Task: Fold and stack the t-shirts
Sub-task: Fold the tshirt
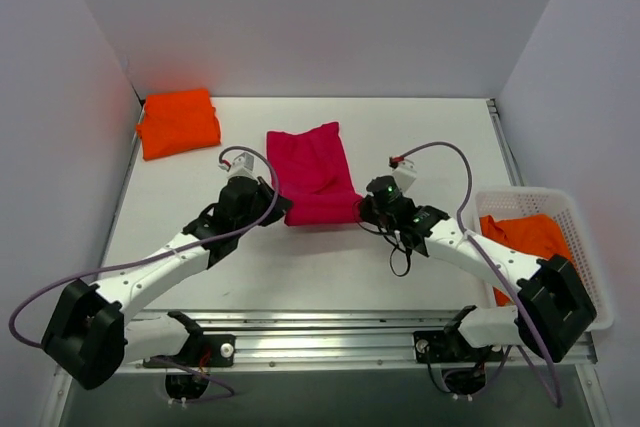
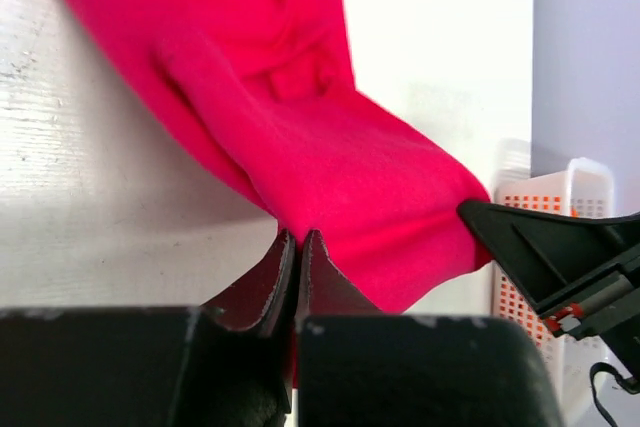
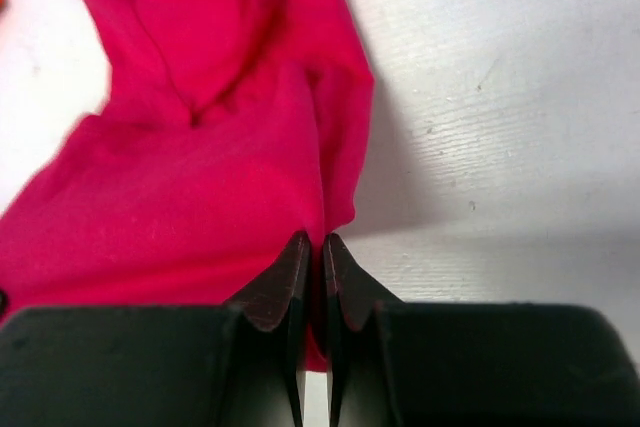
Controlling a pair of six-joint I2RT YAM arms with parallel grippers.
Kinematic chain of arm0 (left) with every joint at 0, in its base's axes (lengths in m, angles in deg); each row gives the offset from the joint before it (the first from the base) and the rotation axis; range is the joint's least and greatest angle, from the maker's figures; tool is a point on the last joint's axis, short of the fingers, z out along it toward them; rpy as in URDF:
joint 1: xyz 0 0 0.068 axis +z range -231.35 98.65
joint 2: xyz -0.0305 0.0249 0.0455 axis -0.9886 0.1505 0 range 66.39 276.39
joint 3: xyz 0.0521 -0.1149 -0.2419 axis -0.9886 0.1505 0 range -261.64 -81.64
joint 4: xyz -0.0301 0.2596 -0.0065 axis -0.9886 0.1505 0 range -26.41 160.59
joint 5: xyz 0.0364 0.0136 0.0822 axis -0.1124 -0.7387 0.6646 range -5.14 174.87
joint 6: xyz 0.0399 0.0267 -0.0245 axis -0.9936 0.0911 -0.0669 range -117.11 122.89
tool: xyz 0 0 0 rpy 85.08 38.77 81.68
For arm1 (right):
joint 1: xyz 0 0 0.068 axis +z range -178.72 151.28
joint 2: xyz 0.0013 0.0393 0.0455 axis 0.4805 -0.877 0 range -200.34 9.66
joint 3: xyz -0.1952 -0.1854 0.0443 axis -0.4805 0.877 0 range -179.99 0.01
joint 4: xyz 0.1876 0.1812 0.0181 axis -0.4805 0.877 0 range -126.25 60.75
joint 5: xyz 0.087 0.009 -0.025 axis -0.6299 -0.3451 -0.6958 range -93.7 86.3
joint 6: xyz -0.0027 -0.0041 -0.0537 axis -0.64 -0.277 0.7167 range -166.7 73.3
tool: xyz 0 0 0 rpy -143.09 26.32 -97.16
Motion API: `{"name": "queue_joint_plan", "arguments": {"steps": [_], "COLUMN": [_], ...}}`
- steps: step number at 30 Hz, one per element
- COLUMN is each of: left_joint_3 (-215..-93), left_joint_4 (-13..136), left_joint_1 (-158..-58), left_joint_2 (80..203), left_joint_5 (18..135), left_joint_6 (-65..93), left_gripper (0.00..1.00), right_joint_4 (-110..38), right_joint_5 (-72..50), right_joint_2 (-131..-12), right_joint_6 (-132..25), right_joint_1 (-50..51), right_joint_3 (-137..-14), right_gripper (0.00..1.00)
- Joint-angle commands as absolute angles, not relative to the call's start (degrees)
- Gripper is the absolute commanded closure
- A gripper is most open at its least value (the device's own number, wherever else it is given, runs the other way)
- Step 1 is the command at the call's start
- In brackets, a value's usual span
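The crimson-pink t-shirt (image 1: 312, 172) lies partly folded in the middle of the table. My left gripper (image 1: 283, 209) is shut on its near left corner, seen close in the left wrist view (image 2: 297, 237) with cloth (image 2: 330, 147) pinched between the jaws. My right gripper (image 1: 364, 209) is shut on the near right corner, seen in the right wrist view (image 3: 312, 242) with cloth (image 3: 200, 167) between the jaws. The near edge is lifted between the two grippers. A folded orange t-shirt (image 1: 178, 123) lies at the far left. Another orange t-shirt (image 1: 525, 237) lies in the basket.
A white mesh basket (image 1: 585, 222) stands at the right edge of the table; it also shows in the left wrist view (image 2: 545, 197). Grey walls close in the far side and both flanks. A metal rail runs along the near edge.
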State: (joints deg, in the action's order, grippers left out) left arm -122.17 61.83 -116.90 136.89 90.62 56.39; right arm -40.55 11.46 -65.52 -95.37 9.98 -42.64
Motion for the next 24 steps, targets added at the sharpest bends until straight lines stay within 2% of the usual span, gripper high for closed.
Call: {"name": "queue_joint_plan", "arguments": {"steps": [1, 8, 17, 21, 24], "left_joint_3": [-125.4, -132.4, -135.8, -139.4, -144.9], "left_joint_4": [71.1, 71.6, 67.3, 66.8, 65.8], "left_joint_1": [-116.4, -113.8, -110.1, -106.8, -102.2], "left_joint_2": [132.6, 136.8, 144.7, 150.1, 156.8], "left_joint_5": [95.8, 95.5, 92.6, 90.3, 85.3], "left_joint_6": [55.6, 54.9, 55.5, 55.5, 55.6], "left_gripper": [0.98, 0.97, 0.97, 0.97, 0.95], "right_joint_4": [-31.6, -29.7, -31.1, -30.9, -27.9], "right_joint_5": [17.0, 17.5, 15.2, 13.7, 12.0], "right_joint_2": [-61.6, -69.0, -81.7, -91.5, -101.6], "right_joint_6": [-94.8, -91.4, -89.2, -89.2, -88.9], "right_joint_1": [10.0, 8.4, 6.4, 4.5, 3.2], "right_joint_3": [-47.0, -58.0, -69.1, -76.7, -89.1], "right_gripper": [1.0, 1.0, 1.0, 1.0, 1.0]}}
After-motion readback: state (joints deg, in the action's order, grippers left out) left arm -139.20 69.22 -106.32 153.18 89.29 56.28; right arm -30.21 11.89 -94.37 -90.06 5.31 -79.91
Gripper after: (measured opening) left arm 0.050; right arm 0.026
